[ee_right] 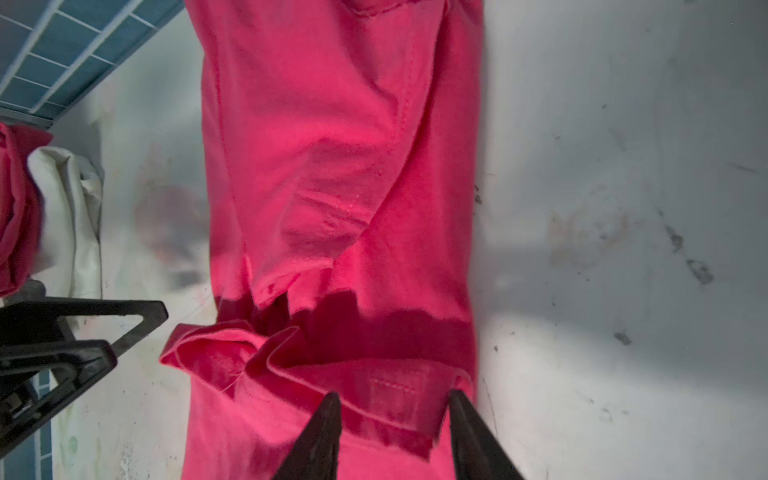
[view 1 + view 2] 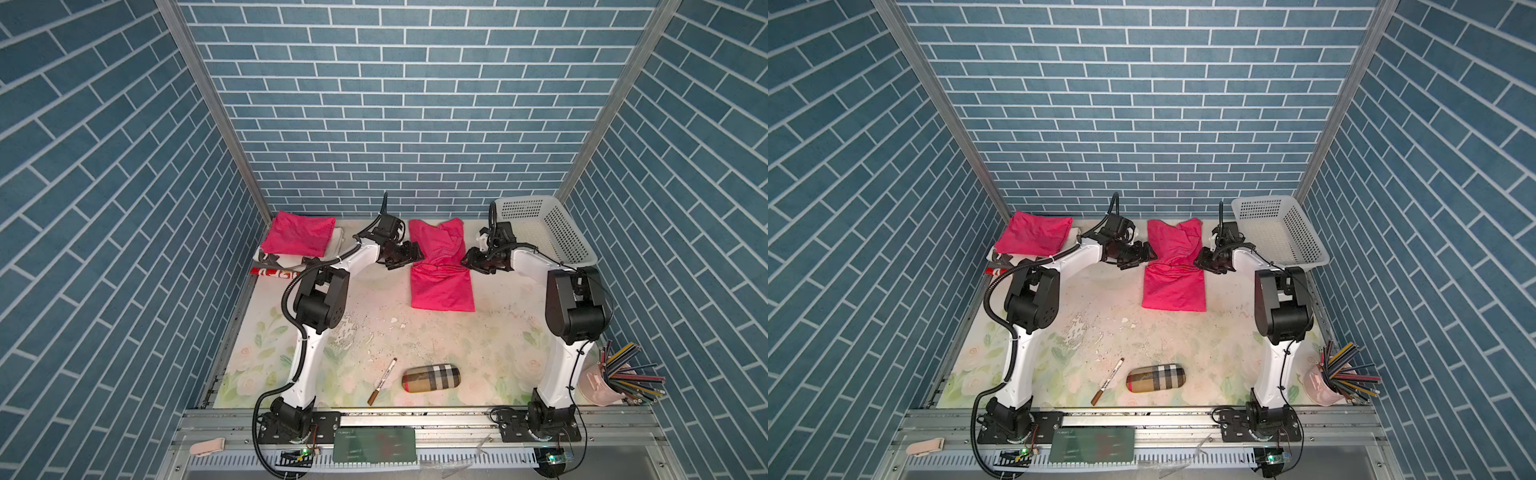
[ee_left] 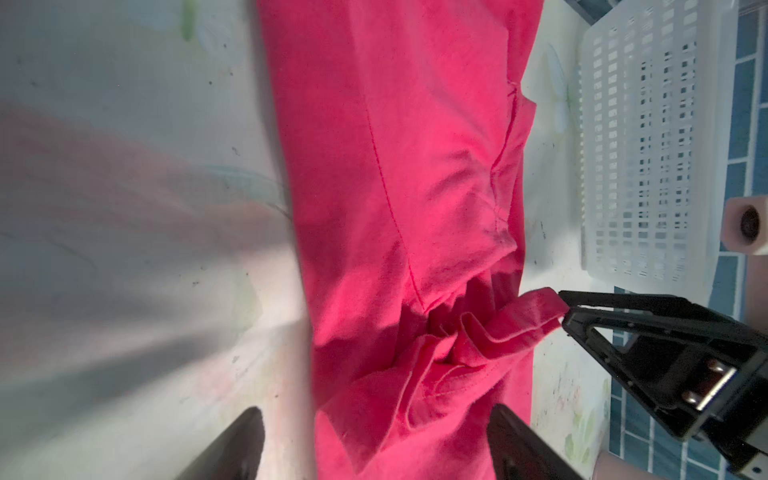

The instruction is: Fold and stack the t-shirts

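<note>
Centrally, toward the far edge of the tabletop (image 2: 457, 340), the middle t-shirt (image 2: 441, 286) lies as a long pink strip, creased and bunched across its waist. The left gripper (image 2: 417, 254) sits at the strip's left edge, its fingers (image 3: 237, 444) spread wide and closed on nothing. The right gripper (image 2: 466, 262) sits at the opposite edge, fingers (image 1: 320, 436) parted, with a raised fold of cloth touching their tips. The folded t-shirt (image 2: 298, 237) rests on a white bundle (image 2: 337, 243) in the far left corner. A white basket (image 2: 565, 232) stands far right; a plaid case (image 2: 431, 377) and a pen (image 2: 382, 380) lie near the front.
</note>
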You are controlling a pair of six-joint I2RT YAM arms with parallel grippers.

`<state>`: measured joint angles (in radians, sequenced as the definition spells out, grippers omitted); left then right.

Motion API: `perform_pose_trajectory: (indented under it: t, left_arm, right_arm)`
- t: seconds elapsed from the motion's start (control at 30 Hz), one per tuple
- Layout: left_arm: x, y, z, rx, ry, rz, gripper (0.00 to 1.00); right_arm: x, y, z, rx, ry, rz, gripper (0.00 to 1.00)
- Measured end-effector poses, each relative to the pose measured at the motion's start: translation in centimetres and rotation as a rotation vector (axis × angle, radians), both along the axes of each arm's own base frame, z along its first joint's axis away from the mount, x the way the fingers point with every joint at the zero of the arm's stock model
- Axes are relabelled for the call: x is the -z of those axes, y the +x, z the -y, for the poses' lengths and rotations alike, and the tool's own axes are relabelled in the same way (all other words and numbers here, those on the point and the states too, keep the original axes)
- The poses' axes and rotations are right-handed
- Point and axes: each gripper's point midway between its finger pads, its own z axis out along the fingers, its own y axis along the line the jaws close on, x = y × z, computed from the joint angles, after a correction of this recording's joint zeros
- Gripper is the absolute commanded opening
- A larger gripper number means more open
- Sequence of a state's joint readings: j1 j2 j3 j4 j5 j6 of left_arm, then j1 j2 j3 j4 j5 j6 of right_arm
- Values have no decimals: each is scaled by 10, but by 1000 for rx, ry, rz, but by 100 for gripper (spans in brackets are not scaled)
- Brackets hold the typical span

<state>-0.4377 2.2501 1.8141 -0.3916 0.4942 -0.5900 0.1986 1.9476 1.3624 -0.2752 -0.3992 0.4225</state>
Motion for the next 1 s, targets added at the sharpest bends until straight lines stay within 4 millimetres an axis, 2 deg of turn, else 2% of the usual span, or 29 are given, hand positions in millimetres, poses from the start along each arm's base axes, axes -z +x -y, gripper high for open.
perform_pose_trajectory:
  t: [0.13, 0.23, 0.33, 0.47, 0.57, 0.67, 0.87, 1.0]
  left_arm:
    - [-33, -31, -2, 1, -116, 14, 89]
    - [-51, -63, 0, -6, -251, 18, 89]
    - [-49, -91, 5, -22, -354, -11, 88]
    - [-35, -113, 23, -30, -429, -54, 89]
    - [-34, -117, 39, -18, -477, -58, 89]
    - [-32, -113, 47, -20, -522, -53, 89]
    - [-4, -113, 45, -50, -515, -92, 89]
    - [16, -118, 42, -61, -497, -122, 89]
  right_arm:
    - [-28, -29, -4, -7, 74, 46, 67]
    - [-36, -48, -14, -21, 140, 60, 70]
    - [-29, -59, -30, -41, 184, 42, 70]
    - [-15, -62, -53, -66, 244, 7, 71]
    - [-5, -57, -58, -61, 274, -11, 71]
    - [4, -55, -59, -46, 289, -33, 71]
    - [5, -47, -63, -30, 325, -25, 71]
    - [18, -42, -66, -20, 337, -50, 71]
